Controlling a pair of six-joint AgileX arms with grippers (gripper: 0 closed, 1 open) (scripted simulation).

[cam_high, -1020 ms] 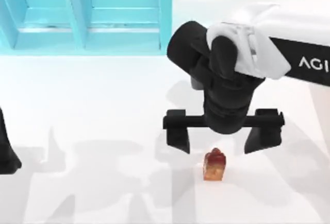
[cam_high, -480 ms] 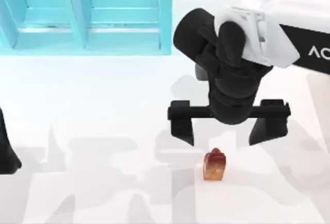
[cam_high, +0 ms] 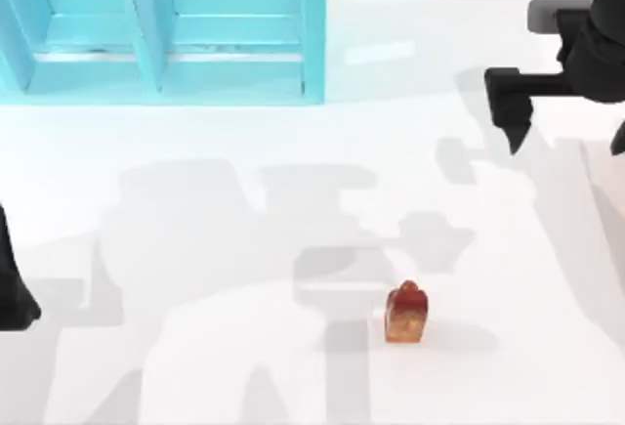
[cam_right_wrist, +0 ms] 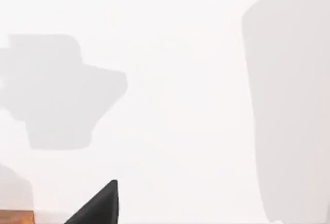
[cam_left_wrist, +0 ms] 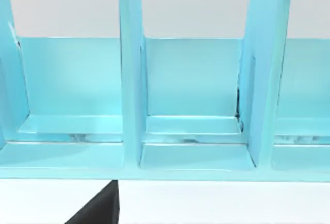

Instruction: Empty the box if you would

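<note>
Box (cam_high: 161,29), turquoise, compartmented, upper left, visible compartments bare. Red-orange block (cam_high: 406,314) lower centre on bench (cam_high: 195,249), released. Right pincer (cam_high: 571,117) withdrawn to upper right, spread wide, holding nothing. Emptying apparently done.

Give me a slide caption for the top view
Small red-orange block on the white table, right gripper open at the upper right.
</note>
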